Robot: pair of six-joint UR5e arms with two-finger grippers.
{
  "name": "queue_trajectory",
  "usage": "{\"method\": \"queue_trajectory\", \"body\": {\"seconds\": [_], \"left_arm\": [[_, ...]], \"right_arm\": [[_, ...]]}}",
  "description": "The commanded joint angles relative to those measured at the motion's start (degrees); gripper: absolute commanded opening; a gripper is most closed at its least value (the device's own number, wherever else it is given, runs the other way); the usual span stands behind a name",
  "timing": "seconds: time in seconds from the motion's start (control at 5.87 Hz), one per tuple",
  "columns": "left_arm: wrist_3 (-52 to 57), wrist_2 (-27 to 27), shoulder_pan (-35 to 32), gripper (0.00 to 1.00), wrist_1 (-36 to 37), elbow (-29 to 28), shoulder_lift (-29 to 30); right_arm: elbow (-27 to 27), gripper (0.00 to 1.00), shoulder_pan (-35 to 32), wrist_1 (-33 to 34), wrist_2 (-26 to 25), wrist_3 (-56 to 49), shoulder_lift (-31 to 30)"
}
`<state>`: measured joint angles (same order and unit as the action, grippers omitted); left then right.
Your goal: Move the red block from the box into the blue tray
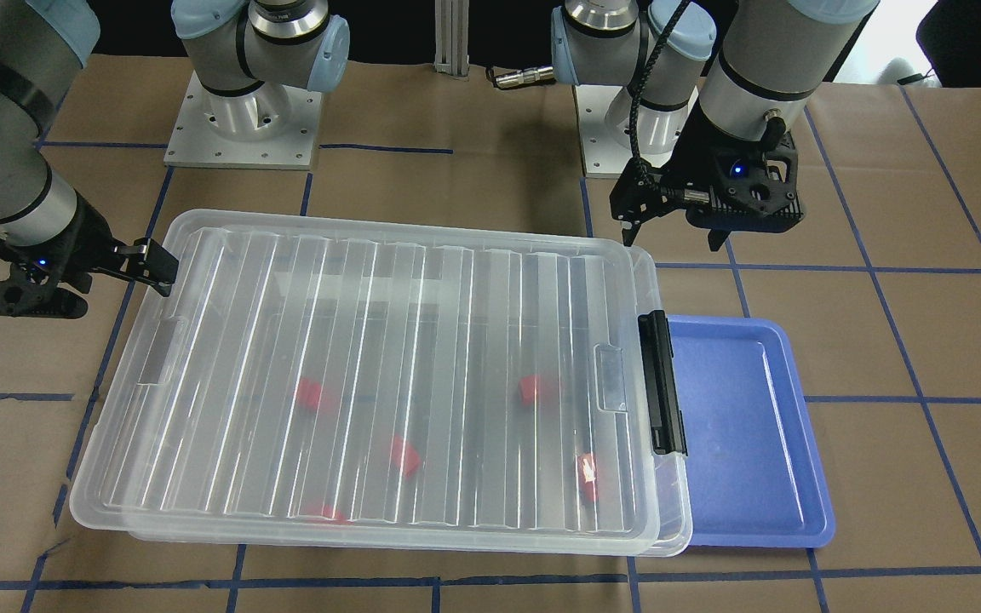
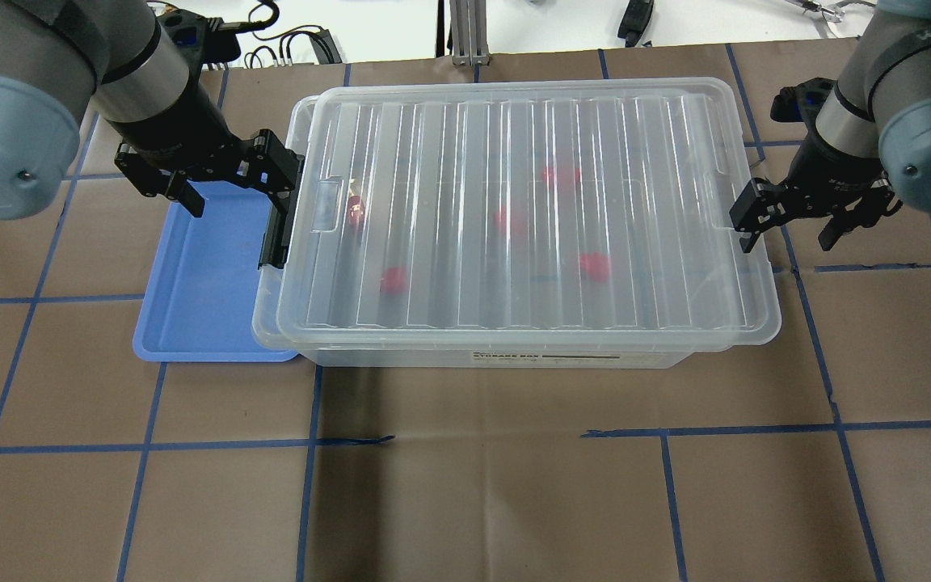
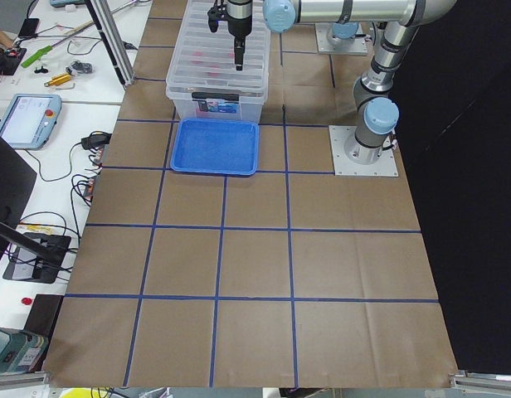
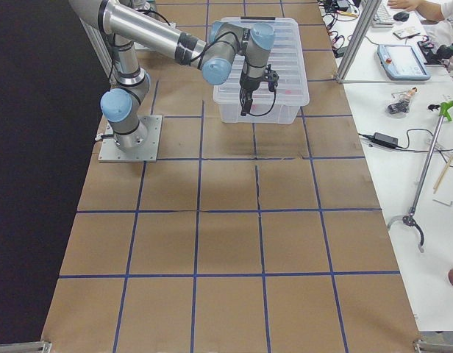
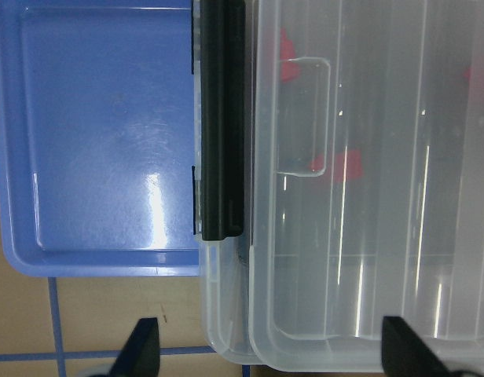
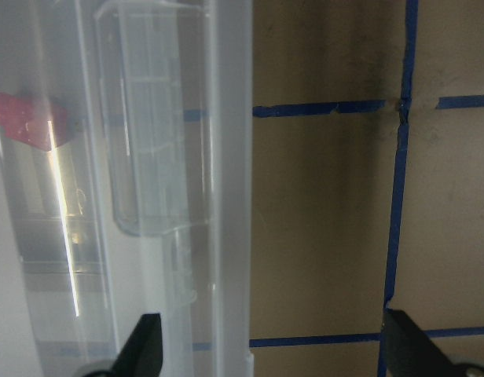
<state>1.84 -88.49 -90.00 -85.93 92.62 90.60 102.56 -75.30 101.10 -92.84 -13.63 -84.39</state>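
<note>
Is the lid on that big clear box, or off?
On: the ribbed lid covers most of the box, and the red pieces show only through it. Whether its black latch is fastened, I cannot tell.

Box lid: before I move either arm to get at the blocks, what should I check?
1. Lid off the box: not ok, it covers the box, sitting slightly askew.
2. Black latch released: cannot tell.
3. Left gripper open at the latch end: ok.
4. Right gripper open at the opposite end: ok.
5. Blue tray free of objects: ok.
6. Red pieces distinguishable by shape: cannot tell, the ribbed lid blurs them.
</note>
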Motion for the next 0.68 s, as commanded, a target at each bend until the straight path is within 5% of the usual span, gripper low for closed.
{"method": "queue_trajectory", "body": {"seconds": [0.0, 0.51], "left_arm": [[0.7, 0.2, 0.0, 0.98, 0.1, 0.0, 0.3], [17.6, 0.2, 0.2, 0.98, 0.5, 0.0, 1.0]], "right_arm": [[0.1, 1.0, 2.3, 0.4, -0.3, -3.4, 0.4], [0.1, 1.0, 6.7, 3.1, -0.5, -12.6, 2.2]]}}
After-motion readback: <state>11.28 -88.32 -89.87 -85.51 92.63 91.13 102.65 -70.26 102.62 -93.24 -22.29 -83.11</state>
